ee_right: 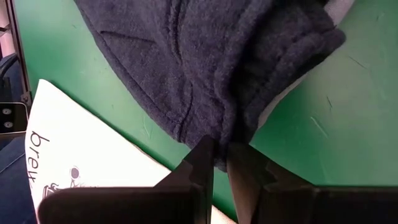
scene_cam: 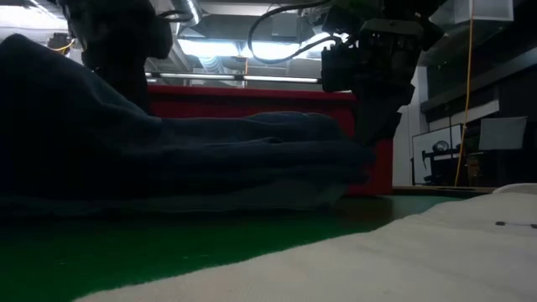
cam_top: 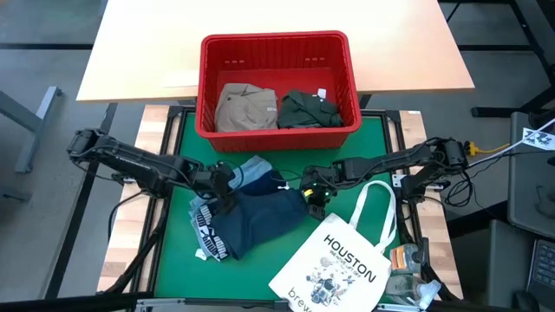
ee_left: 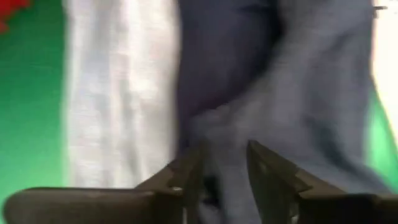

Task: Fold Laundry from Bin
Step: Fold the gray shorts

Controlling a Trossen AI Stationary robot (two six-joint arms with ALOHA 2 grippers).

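Lying crumpled on the green mat of the bench (cam_top: 178,143), a soft navy fleece garment (cam_top: 260,217) is spread between the two arms, with a light blue denim piece (cam_top: 254,169) showing at its far edge toward the bin. A patterned strip of fabric is seen along the navy garment's left side. The right gripper (ee_right: 221,163) is placed at the garment's right edge, and its dark fingers (ee_right: 200,163) are pinched on a fold of the navy fleece. The left gripper (ee_left: 224,171) is set against the garment's left part; its fingers (ee_left: 264,165) stand partly apart with cloth between them, and whether that cloth is actually gripped cannot be told.

Beyond the garments, at the far end of the mat, the rectangular red plastic basket with slotted sides (cam_top: 279,45) is placed, and a khaki-tan garment (cam_top: 244,107) and a dark green garment (cam_top: 307,109) are held side by side inside it. A white tote bag printed "HOUSTON" (cam_top: 345,260) is laid flat near the front right of the mat, just beside the navy garment. A pale wooden tabletop (cam_top: 139,48) is seen behind the basket.
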